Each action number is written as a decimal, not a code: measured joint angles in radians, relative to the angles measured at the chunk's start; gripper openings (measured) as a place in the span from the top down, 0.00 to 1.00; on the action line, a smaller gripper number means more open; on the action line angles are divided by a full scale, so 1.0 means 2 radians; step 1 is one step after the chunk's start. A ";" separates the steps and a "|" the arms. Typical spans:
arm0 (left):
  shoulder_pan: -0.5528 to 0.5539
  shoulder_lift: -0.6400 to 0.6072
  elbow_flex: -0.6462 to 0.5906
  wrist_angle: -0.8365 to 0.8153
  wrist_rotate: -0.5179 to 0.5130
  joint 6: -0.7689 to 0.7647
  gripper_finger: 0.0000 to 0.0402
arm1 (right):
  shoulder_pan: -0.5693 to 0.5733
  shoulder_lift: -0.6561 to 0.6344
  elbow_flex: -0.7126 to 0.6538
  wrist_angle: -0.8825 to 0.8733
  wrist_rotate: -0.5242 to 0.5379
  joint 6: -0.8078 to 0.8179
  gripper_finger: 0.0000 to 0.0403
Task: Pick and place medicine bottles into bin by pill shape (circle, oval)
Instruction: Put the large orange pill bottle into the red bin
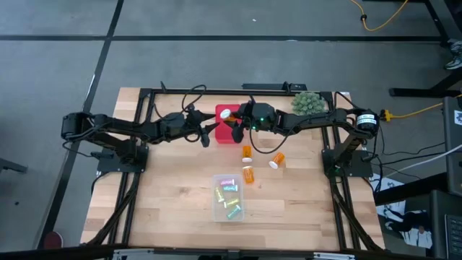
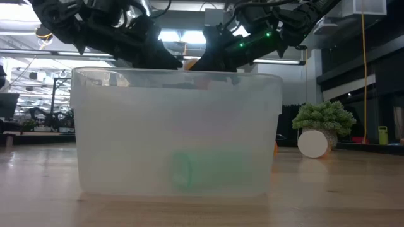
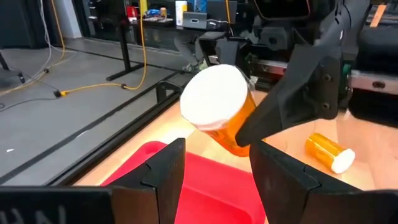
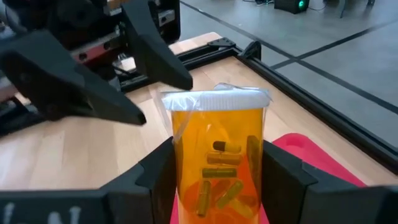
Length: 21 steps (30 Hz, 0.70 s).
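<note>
My right gripper [image 1: 233, 125] is shut on an orange medicine bottle [image 1: 227, 115] with a white cap, held above the red bin [image 1: 225, 135]. Oval capsules show through its wall in the right wrist view [image 4: 217, 168]. My left gripper [image 1: 208, 133] is open and empty just left of the red bin, and its fingers [image 3: 165, 168] point at the held bottle [image 3: 219, 109]. Three more orange bottles [image 1: 247, 152], [image 1: 249, 174], [image 1: 277, 160] lie on the table. A clear bin [image 1: 228, 196] holds several small pastel bottles. My right gripper pinches the bottle's orange body [image 4: 180, 180] between its two fingers, below the white cap [image 4: 214, 99]. The fingers come from the table's right side. The bottle is lifted clear above the red bin and tilted, its cap toward my left gripper.
A green spiky plant [image 1: 306, 102] stands at the far right, behind my right arm. In the low view the clear bin's wall [image 2: 177, 132] fills the foreground. Black frame rails run along the table's far edge and sides. Bare wood lies left of the clear bin.
</note>
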 joint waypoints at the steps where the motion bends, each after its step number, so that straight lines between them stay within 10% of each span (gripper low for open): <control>1: 0.000 0.000 0.000 0.001 0.000 0.000 0.57 | 0.000 0.000 0.000 -0.003 0.000 -0.005 0.55; 21: 0.002 0.000 0.000 0.020 0.065 -0.015 0.31 | 0.001 0.000 0.000 0.023 -0.084 -0.021 0.55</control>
